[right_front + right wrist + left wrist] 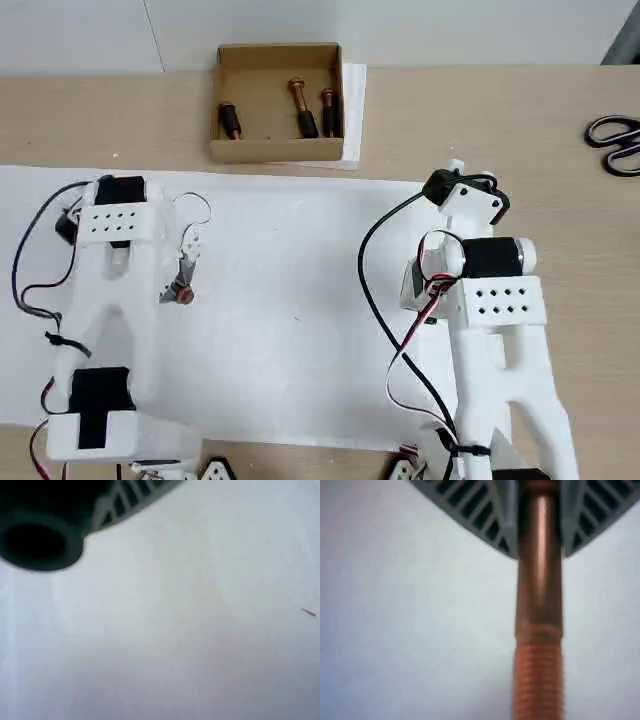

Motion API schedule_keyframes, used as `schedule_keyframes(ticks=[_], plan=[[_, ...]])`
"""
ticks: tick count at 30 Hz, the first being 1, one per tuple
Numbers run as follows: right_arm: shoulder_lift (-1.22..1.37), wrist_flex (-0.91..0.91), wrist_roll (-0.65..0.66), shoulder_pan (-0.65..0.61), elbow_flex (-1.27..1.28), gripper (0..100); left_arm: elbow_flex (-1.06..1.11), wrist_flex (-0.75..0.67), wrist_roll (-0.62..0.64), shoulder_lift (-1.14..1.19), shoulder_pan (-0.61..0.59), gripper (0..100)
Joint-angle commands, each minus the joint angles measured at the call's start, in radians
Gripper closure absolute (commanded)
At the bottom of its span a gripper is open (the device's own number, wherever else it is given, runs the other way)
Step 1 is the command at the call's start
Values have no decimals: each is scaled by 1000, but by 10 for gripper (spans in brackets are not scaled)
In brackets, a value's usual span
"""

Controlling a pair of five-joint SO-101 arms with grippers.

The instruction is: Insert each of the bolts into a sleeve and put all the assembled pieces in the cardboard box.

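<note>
White sheet (300, 330) — box (222, 150) holds three assembled pieces (300, 105); left claw (182, 283) pinches one bolt (539, 605), right claw (413, 288) pinches one sleeve (37, 545).

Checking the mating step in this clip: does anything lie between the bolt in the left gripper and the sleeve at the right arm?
Nothing visible does. The left gripper holds the bolt and the right arm carries the sleeve. In the high view, the stretch of white sheet between the two arms has no object on it.
</note>
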Motion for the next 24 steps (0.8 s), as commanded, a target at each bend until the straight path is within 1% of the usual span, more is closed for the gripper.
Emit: schedule_keyframes(ticks=[1, 3, 6, 10, 14, 19, 21, 24], plan=[[-36, -10, 3, 12, -5, 996, -42, -58, 74, -5, 2, 993], [-36, -10, 3, 12, -5, 996, -42, -91, 112, -2, 3, 993], [-36, -10, 3, 12, -3, 996, -44, -124, 123, 44, 3, 993], [-36, -10, 3, 12, 12, 996, -53, -126, 123, 149, 3, 992], [-36, -18, 3, 13, 61, 996, -110, -118, 120, 238, 3, 992], [-38, -35, 9, 51, 91, 996, -177, -123, 117, 256, 11, 986], [-38, -48, 9, 62, 91, 996, -188, -124, 100, 256, 11, 935], [-38, -56, 9, 59, 91, 996, -188, -120, 81, 256, 11, 790]])
